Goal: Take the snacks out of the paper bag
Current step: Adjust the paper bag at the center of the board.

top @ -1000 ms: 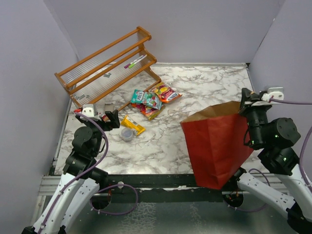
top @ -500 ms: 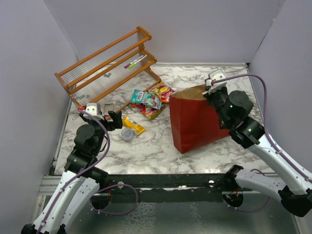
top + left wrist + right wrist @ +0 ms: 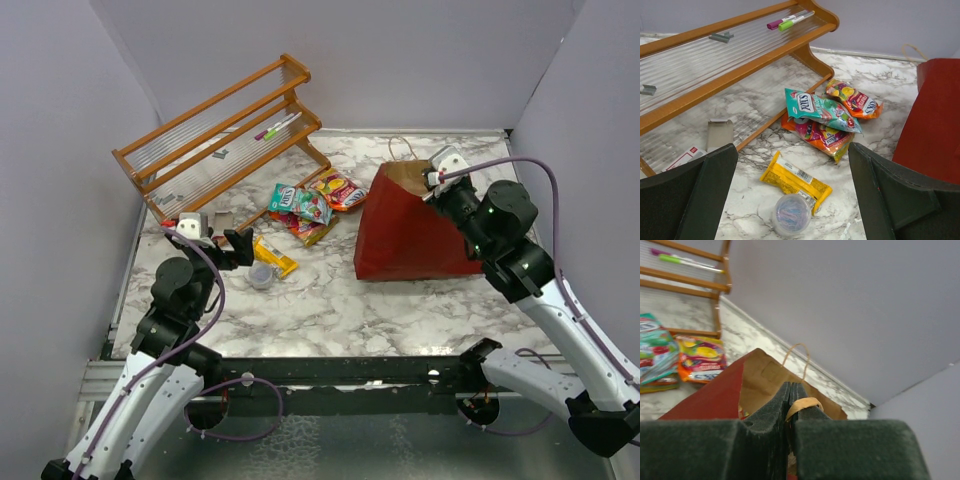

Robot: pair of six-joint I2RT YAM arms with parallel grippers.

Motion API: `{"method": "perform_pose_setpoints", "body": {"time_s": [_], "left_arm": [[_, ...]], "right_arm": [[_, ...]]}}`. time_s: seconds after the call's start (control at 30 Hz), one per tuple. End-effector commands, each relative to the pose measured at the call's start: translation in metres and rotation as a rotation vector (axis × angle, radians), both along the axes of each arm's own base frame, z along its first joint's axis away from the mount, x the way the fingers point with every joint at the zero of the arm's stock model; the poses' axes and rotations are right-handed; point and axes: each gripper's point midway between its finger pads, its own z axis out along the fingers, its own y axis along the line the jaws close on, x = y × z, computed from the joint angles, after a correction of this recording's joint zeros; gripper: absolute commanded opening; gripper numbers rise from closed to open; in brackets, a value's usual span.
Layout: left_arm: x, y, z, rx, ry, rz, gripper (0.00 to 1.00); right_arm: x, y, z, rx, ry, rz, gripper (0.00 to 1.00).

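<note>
The dark red paper bag (image 3: 410, 232) lies on the marble table at the right, mouth toward the back wall. My right gripper (image 3: 433, 179) is shut on its top edge and a twisted handle (image 3: 802, 405); the brown inside (image 3: 762, 380) shows past the fingers. Several snack packets lie out on the table: a teal packet (image 3: 297, 202) (image 3: 815, 107), a colourful pile under it (image 3: 825, 137), an orange-red packet (image 3: 340, 188) (image 3: 855, 98) and a yellow packet (image 3: 272, 256) (image 3: 796, 182). My left gripper (image 3: 215, 243) is open and empty, hovering left of the yellow packet.
A slatted wooden rack (image 3: 215, 135) stands at the back left with markers (image 3: 275, 126) on its lower shelf. A small clear round cup (image 3: 261, 275) (image 3: 791, 214) sits beside the yellow packet. Walls close in on the left, back and right.
My right gripper swung the red bag from the near right edge left and back toward the back wall and set it lower on the table. The left arm barely moved.
</note>
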Motion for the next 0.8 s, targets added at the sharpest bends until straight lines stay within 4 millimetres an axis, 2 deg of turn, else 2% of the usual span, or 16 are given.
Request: {"method": "perform_pose_setpoints", "body": {"time_s": [0.0, 0.1, 0.17, 0.23, 0.37, 0.47, 0.6, 0.77], "left_arm": [[-0.004, -0.012, 0.012, -0.028, -0.039, -0.066, 0.96], [-0.006, -0.018, 0.012, -0.047, -0.028, -0.092, 0.96], [-0.006, -0.026, 0.011, -0.067, -0.011, -0.129, 0.96], [-0.007, -0.036, 0.011, -0.107, 0.004, -0.172, 0.96], [-0.006, -0.061, 0.015, -0.218, 0.028, -0.270, 0.96], [-0.002, -0.077, 0.026, -0.290, 0.039, -0.333, 0.96], [0.005, -0.097, 0.043, -0.319, 0.049, -0.412, 0.95], [0.017, -0.116, 0.047, -0.344, 0.069, -0.478, 0.95]], "right_arm": [[-0.032, 0.052, 0.011, 0.109, 0.073, 0.323, 0.01], [-0.060, 0.080, 0.001, 0.178, 0.190, 0.516, 0.01], [-0.077, 0.084, 0.000, 0.220, 0.240, 0.577, 0.01], [-0.087, 0.080, -0.002, 0.274, 0.279, 0.568, 0.01], [-0.098, 0.063, -0.008, 0.412, 0.315, 0.484, 0.01], [-0.101, 0.046, -0.021, 0.522, 0.371, 0.380, 0.02], [-0.108, 0.017, -0.056, 0.748, 0.507, 0.170, 0.02], [-0.130, -0.032, -0.101, 0.955, 0.638, -0.140, 0.02]]}}
